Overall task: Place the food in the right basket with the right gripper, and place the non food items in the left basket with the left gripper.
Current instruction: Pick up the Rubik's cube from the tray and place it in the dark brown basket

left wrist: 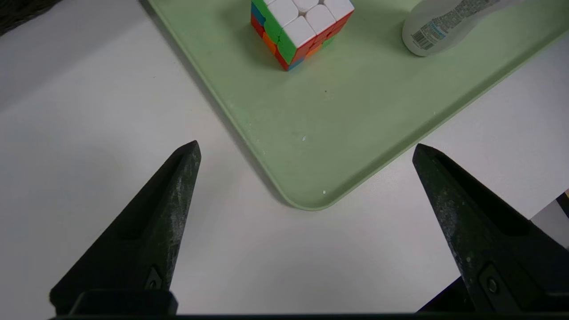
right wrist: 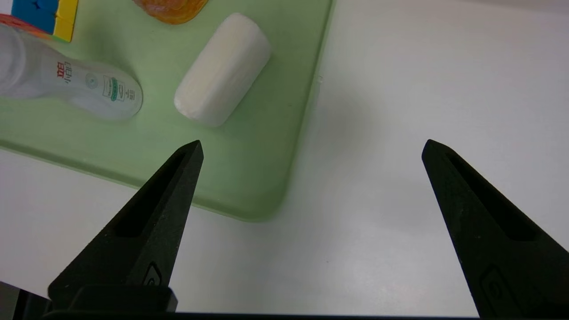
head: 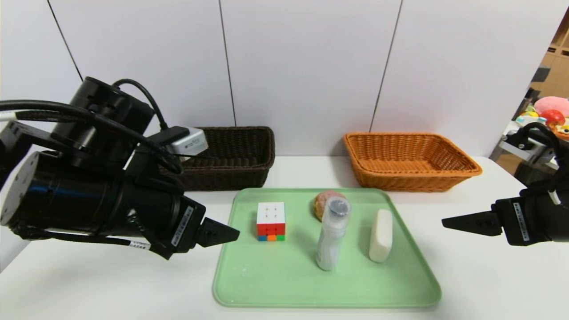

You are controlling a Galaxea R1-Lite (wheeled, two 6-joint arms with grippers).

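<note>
On the green tray (head: 284, 284) stand a colourful puzzle cube (head: 270, 221), a white bottle (head: 332, 233) upright, a brown round bun (head: 323, 201) behind it, and a pale white oblong piece (head: 381, 235). The dark brown basket (head: 231, 158) is at the back left, the orange basket (head: 409, 161) at the back right. My left gripper (left wrist: 306, 149) hovers open over the table just off the tray's left edge, with nothing between its fingers. Off the tray's right side my right gripper (right wrist: 311, 144) hangs open and empty.
The white table (head: 480, 275) carries everything. A white wall stands right behind the baskets. Shelves with toys (head: 549, 113) show at the far right, beyond the table.
</note>
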